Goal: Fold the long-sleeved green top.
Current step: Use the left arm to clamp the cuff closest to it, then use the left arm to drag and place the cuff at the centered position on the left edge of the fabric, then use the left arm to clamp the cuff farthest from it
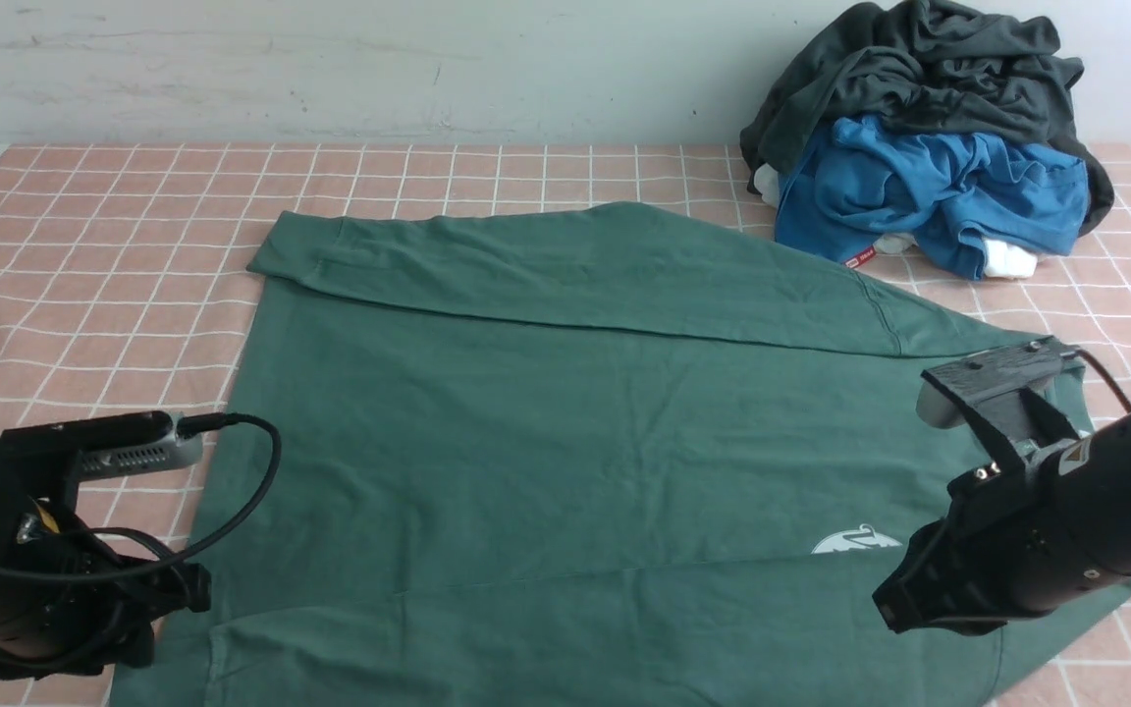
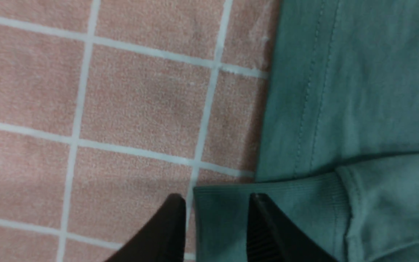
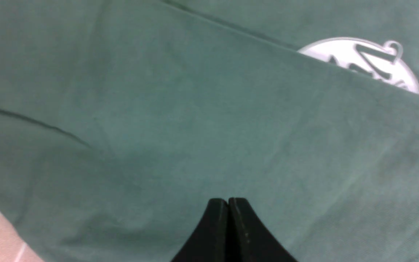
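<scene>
1. The dark forest-green cotton long-sleeved top (image 1: 565, 412) lies spread flat across the middle of the table, on a pink cloth with a white grid (image 1: 114, 245).
2. 1 sleeve is folded over the far edge of the body, and the other lies across the near edge.
3. The near fold's edge covers the lower part of the small white chest logo (image 1: 855, 540), which sits toward the robot's right.
4. The left gripper (image 2: 216, 198) is low at the top's near left corner. Its 2 black fingers (image 2: 173, 229) stand apart, released, and pinch nothing.
5. The end of the ribbed sleeve cuff (image 2: 286, 203) lies flat under the gap between them, just beside the double-stitched hem (image 2: 304, 109).
6. The right gripper (image 3: 227, 202) hangs over the near fold at the right, close to the logo. Its fingers are clenched tight together, with no cloth visible between them.
7. At the far right corner, right beside the top, a crumpled dark charcoal-grey garment (image 1: 929, 69) is heaped over a bright blue garment (image 1: 919, 187).
</scene>
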You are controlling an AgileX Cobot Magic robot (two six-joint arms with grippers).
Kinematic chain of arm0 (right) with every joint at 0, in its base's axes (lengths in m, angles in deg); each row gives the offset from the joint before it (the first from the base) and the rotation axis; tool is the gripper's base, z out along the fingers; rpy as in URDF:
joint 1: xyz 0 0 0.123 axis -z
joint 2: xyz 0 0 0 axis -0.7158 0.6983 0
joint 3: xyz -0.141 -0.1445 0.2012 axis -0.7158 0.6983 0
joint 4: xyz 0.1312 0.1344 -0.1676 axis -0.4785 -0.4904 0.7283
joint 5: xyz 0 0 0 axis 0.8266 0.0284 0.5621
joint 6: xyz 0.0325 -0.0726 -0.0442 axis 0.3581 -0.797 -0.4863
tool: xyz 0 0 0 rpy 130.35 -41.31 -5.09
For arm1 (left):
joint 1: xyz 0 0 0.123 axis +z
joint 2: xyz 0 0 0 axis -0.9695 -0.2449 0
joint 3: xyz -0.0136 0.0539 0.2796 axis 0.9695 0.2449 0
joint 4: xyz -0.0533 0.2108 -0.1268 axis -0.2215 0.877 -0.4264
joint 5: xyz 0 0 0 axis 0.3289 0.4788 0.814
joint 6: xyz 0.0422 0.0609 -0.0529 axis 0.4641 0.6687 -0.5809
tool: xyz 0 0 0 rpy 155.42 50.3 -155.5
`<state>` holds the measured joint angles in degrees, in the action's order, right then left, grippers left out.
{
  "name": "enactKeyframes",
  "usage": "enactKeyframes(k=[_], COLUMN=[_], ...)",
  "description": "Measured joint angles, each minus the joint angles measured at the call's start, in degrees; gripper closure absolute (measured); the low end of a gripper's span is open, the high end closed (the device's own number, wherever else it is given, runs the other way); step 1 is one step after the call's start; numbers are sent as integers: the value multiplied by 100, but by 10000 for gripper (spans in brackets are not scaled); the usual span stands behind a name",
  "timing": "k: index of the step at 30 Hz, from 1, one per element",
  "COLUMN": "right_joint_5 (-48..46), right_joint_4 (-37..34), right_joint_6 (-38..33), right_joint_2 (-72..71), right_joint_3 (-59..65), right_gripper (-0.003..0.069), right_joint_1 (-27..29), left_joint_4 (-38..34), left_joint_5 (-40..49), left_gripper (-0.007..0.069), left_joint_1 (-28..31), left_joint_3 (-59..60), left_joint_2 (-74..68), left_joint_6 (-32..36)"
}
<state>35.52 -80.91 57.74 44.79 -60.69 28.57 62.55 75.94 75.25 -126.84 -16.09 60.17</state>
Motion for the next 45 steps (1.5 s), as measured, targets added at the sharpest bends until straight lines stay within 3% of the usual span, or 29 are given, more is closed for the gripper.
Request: enactKeyframes(k=[5,10,13,19,23,31,35,39,40,45], right_joint_5=[-6,-6,-6,-6,-6,-6,-63,-69,-69,49], right_joint_4=[-32,-32,-32,-8,-8,-34,-34,-34,-34,-34], right_joint_6=[-56,-56,-67,-134,-167,-183,-183,-253,-262,-403], right_joint_2=[8,13,13,13,13,13,13,13,13,13], right_joint_3=[0,0,0,0,0,0,0,0,0,0], right_gripper=[669,669,669,669,669,669,669,669,669,669], right_joint_1=[0,0,0,0,0,0,0,0,0,0], left_joint_4=[-11,-23,-19,-19,45,283,295,308,308,315], left_joint_5=[-50,-14,72,337,-30,-476,-294,-58,-58,-58], left_gripper=[388,580,616,625,625,623,569,410,402,242], left_joint_1=[0,0,0,0,0,0,0,0,0,0], left_joint_3=[-48,-137,-286,-976,-1390,-2233,-3040,-4691,-4691,-6860], left_joint_2=[-226,-78,262,1232,1473,9,-1133,-2345,-2393,-3801], left_joint_6=[0,27,150,408,568,594,588,584,584,422])
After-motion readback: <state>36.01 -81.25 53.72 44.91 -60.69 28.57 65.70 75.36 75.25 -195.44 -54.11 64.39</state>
